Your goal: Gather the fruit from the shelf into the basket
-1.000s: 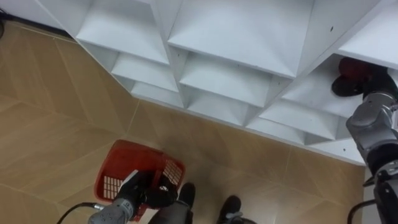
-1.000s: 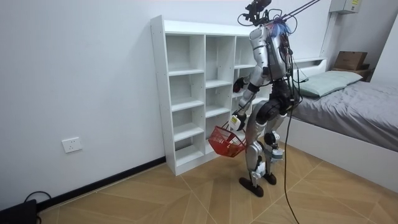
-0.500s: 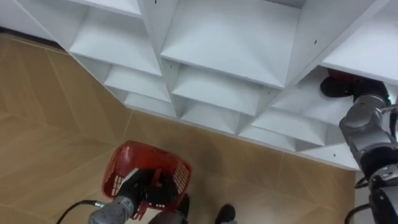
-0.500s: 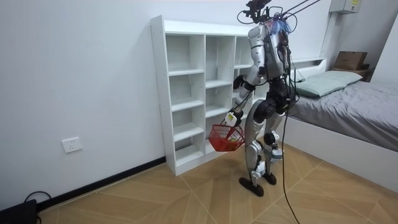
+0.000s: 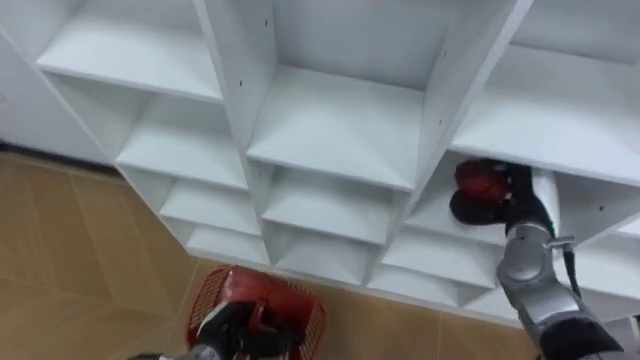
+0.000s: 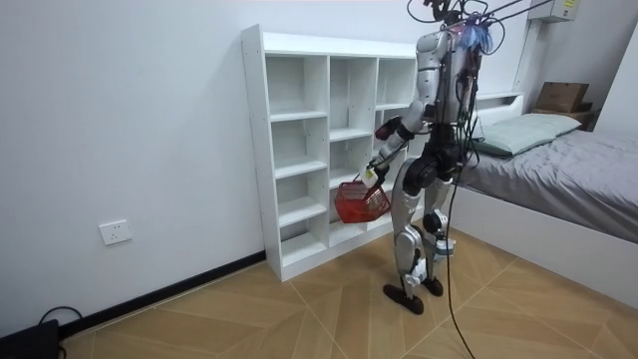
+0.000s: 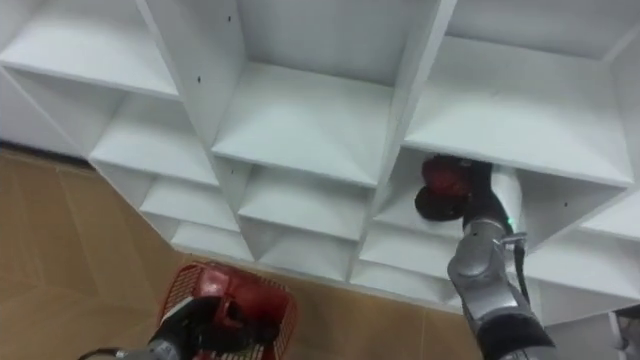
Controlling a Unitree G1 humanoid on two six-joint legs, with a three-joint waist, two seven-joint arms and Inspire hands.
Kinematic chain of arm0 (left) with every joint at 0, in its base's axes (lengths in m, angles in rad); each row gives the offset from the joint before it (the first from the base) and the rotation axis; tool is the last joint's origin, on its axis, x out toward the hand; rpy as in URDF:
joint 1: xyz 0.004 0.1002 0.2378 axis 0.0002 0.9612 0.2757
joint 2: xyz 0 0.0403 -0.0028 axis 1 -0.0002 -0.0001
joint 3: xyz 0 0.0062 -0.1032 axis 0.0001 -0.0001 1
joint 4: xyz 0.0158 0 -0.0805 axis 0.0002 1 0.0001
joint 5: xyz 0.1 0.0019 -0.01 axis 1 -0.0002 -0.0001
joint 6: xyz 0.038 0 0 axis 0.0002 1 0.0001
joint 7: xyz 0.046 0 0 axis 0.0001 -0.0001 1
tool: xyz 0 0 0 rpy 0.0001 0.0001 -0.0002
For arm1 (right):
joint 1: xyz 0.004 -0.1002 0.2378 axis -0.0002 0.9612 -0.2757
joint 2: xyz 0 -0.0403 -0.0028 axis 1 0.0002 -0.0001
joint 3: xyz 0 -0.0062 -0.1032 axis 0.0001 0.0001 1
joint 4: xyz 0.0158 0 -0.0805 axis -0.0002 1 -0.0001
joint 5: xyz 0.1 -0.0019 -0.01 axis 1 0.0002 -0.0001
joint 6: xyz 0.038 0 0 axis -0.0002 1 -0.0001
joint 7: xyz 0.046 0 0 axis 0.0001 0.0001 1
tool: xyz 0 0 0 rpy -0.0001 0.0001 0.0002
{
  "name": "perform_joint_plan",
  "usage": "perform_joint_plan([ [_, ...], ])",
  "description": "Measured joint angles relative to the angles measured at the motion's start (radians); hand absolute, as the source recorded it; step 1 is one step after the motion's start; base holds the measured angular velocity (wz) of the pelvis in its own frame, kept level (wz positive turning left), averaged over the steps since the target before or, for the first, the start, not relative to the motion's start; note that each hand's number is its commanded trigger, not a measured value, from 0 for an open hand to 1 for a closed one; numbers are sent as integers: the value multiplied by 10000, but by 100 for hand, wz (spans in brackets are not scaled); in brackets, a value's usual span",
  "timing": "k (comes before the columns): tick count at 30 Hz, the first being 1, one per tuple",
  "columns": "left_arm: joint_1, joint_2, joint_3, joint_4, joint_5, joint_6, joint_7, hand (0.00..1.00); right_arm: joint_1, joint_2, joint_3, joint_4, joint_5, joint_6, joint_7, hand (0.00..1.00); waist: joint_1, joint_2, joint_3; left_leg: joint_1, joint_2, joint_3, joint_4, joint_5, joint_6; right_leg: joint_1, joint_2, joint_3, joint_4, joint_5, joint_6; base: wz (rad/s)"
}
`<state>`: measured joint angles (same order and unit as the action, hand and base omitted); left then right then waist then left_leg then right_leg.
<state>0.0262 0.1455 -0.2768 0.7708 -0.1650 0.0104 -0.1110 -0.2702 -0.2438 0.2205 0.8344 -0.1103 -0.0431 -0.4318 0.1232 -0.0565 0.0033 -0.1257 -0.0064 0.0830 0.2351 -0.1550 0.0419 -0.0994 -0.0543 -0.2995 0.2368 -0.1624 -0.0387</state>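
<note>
Fingers of the left hand (image 5: pixel 235 328) curled round the handle of the red basket (image 5: pixel 305 312); right hand (image 5: pixel 478 208) in the closet (image 5: pixel 330 120).
The basket hangs beneath those fingers, over the wooden floor (image 5: pixel 80 230); beyond them, the right hand's dark fingers lie inside a compartment of the white closet, holding a red fruit (image 5: pixel 478 178) between them.
</note>
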Motion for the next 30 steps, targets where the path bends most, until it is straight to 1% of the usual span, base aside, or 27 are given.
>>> perform_joint_plan([
  [2, 133, 14, -10, -343, -11, 20, 0, 100, 253, 141, 29, -256, -86, 1, -9, 100, -143, 16, -1, 147, 3, 24, -50, 9, -3, 150, 11, 10, -31, 3, 0, -5],
  [3, 221, 14, -8, -497, -15, 58, 3, 100, 489, 211, 154, -387, -90, 0, -4, 100, -216, 20, -15, 354, 6, 98, -125, 9, -3, 350, 23, -2, -99, 2, 1, -4],
  [6, 323, -11, -10, -714, -11, 110, 28, 100, 1080, 306, 374, -931, -147, 13, 196, 100, -374, 26, -36, 702, 8, 184, -222, 8, -4, 633, 29, 40, -164, -2, 16, -7],
  [10, 356, -47, 1, -844, -13, 148, 133, 100, 1760, 323, 419, -1870, -214, 30, 309, 100, -401, 19, -36, 925, 7, 327, -387, 13, -10, 705, 56, 235, -158, -13, 33, -14],
  [11, 359, -71, 1, -844, -33, 148, 157, 100, 1888, 351, 427, -2068, -250, 30, 320, 100, -438, 1, -25, 1034, 8, 394, -470, 13, -10, 770, 63, 281, -163, -14, 38, -11],
  [14, 357, -149, -6, -844, -344, 149, 220, 100, 1966, 386, 445, -2224, -249, 29, 323, 100, -454, -26, -8, 1231, 5, 541, -518, 0, -4, 892, 78, 484, -193, -37, 75, -15],
  [17, 307, -184, -4, -844, -402, 148, 412, 100, 1990, 485, 707, -2239, -260, 25, 373, 100, -671, -51, 8, 1371, -5, 573, -575, -15, -7, 1069, 90, 491, -325, -41, 100, -2],
  [20, 218, -253, -6, -844, -400, 148, 569, 100, 2182, 643, 745, -2265, -267, 26, 632, 100, -701, -34, 17, 1419, -5, 586, -675, -22, -9, 1072, 99, 498, -342, -47, 108, 0],
  [25, 216, -251, -4, -845, -461, 151, 657, 100, 2455, 669, 737, -2273, -267, 28, 976, 100, -780, 5, 32, 1543, -14, 590, -751, -26, -15, 1196, 118, 536, -452, -58, 127, 0],
  [26, 215, -250, -4, -872, -506, 150, 705, 100, 2513, 672, 733, -2343, -376, 43, 1087, 100, -846, 24, 30, 1545, -13, 592, -767, -27, -16, 1205, 133, 559, -485, -51, 135, 0],
  [27, 215, -255, -1, -894, -578, 150, 762, 100, 2621, 689, 711, -2584, -536, 144, 1191, 100, -910, 56, 41, 1544, -13, 589, -782, -28, -17, 1198, 137, 561, -494, -49, 136, 0],
  [30, 218, -334, 1, -1116, -593, 203, 773, 100, 2935, 696, 694, -3252, -626, 160, 1474, 100, -983, 93, 35, 1558, -11, 590, -816, -27, -17, 1197, 145, 566, -507, -49, 136, 0],
])
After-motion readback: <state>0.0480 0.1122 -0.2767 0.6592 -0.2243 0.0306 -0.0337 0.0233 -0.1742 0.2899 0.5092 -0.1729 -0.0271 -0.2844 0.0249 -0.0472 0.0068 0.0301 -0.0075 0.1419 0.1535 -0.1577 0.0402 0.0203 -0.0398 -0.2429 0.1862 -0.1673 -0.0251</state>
